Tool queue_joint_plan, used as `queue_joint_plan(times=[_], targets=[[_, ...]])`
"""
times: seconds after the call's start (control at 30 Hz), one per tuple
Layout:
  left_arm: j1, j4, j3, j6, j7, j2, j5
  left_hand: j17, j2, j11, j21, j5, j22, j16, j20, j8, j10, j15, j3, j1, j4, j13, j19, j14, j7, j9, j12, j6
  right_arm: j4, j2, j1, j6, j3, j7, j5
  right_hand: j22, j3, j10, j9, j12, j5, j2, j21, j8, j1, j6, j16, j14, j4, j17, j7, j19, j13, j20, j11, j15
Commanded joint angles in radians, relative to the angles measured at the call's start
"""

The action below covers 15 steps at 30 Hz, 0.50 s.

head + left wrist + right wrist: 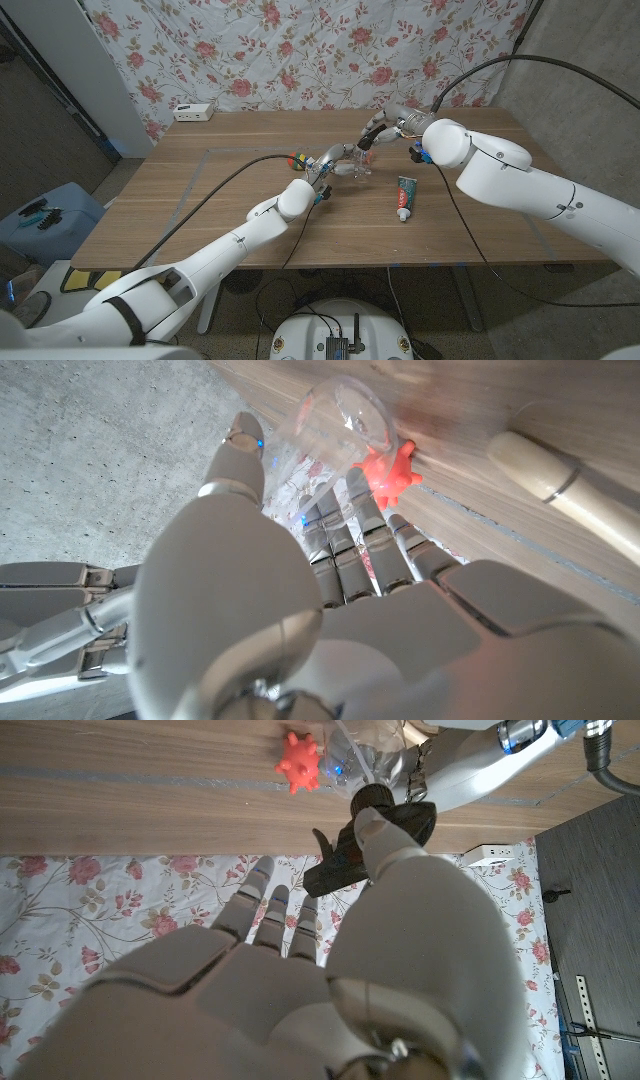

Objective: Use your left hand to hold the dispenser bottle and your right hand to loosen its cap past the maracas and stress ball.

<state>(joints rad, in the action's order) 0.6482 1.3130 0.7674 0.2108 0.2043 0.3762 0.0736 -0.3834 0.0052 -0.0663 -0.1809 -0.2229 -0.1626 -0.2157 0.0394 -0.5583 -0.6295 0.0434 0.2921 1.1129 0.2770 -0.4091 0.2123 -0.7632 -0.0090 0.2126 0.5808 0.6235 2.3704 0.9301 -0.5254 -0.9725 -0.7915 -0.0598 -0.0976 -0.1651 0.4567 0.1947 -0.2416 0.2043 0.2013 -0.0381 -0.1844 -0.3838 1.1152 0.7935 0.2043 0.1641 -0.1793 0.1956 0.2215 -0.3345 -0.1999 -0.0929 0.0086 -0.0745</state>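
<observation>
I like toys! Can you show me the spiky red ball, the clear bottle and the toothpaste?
Ball point(298, 763), right wrist view, its spiky middle.
Bottle point(340, 420), left wrist view, its clear side.
Toothpaste point(405, 196), head view, the tube's middle.

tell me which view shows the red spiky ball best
The right wrist view: the ball sits whole and unblocked on the table. In the left wrist view fingers cover part of it; in the head view it is tiny.
</observation>
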Motion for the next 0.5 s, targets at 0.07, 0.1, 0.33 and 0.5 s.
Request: queue_joint_plan(times=[0.07,0.1,0.33,0.5], targets=[[0.014,0.019,-0.005,-0.01,0.006,0.007,0.0,-0.003,0.119,-0.059,-0.003,-0.004,-0.003,-0.006,0.048,-0.007,-0.065,0.107,0.127,-0.104,-0.122,-0.159,0.007,-0.049,-0.032,0.003,0.005,0.068,-0.006,-0.004,-0.02,0.031,0.027,0.004,0.012,-0.002,0.008,0.01,-0.002,0.003,-0.004,-0.004,-0.001,-0.01,0.019,0.025,0.01,0.006,-0.001,0.003,0.0,0.005,-0.001,0.004,-0.015,0.007],[0.015,0.019,-0.005,-0.01,0.007,0.007,0.0,-0.003,0.119,-0.058,-0.002,-0.004,-0.003,-0.005,0.048,-0.007,-0.067,0.108,0.128,-0.103,-0.121,-0.159,0.007,-0.049,-0.031,0.003,0.006,0.069,-0.006,-0.002,-0.021,0.035,0.027,0.003,0.011,-0.002,0.008,0.01,-0.002,0.003,-0.004,-0.004,-0.001,-0.01,0.02,0.026,0.01,0.006,-0.001,0.003,0.0,0.006,-0.001,0.004,-0.014,0.007],[0.017,0.019,-0.004,-0.009,0.01,0.004,0.001,-0.003,0.119,-0.059,-0.003,-0.004,-0.003,-0.005,0.048,-0.007,-0.066,0.107,0.128,-0.104,-0.122,-0.159,0.007,-0.048,-0.032,0.003,0.006,0.069,-0.004,0.001,-0.023,0.035,0.032,-0.002,0.011,-0.002,0.008,0.013,-0.001,0.003,-0.004,-0.005,-0.001,-0.012,0.026,0.034,0.011,0.008,0.0,0.003,0.0,0.006,-0.001,0.006,-0.015,0.006],[0.019,0.022,-0.004,-0.011,0.011,0.005,0.002,-0.003,0.119,-0.058,-0.002,-0.004,-0.003,-0.005,0.047,-0.007,-0.067,0.108,0.129,-0.105,-0.121,-0.159,0.007,-0.049,-0.031,0.003,0.006,0.068,-0.002,0.004,-0.019,0.031,0.032,-0.015,0.015,-0.002,0.007,0.012,0.0,0.002,-0.005,-0.005,-0.001,-0.01,0.027,0.032,0.011,0.006,0.001,0.004,0.001,0.006,-0.001,0.005,-0.014,0.007]])
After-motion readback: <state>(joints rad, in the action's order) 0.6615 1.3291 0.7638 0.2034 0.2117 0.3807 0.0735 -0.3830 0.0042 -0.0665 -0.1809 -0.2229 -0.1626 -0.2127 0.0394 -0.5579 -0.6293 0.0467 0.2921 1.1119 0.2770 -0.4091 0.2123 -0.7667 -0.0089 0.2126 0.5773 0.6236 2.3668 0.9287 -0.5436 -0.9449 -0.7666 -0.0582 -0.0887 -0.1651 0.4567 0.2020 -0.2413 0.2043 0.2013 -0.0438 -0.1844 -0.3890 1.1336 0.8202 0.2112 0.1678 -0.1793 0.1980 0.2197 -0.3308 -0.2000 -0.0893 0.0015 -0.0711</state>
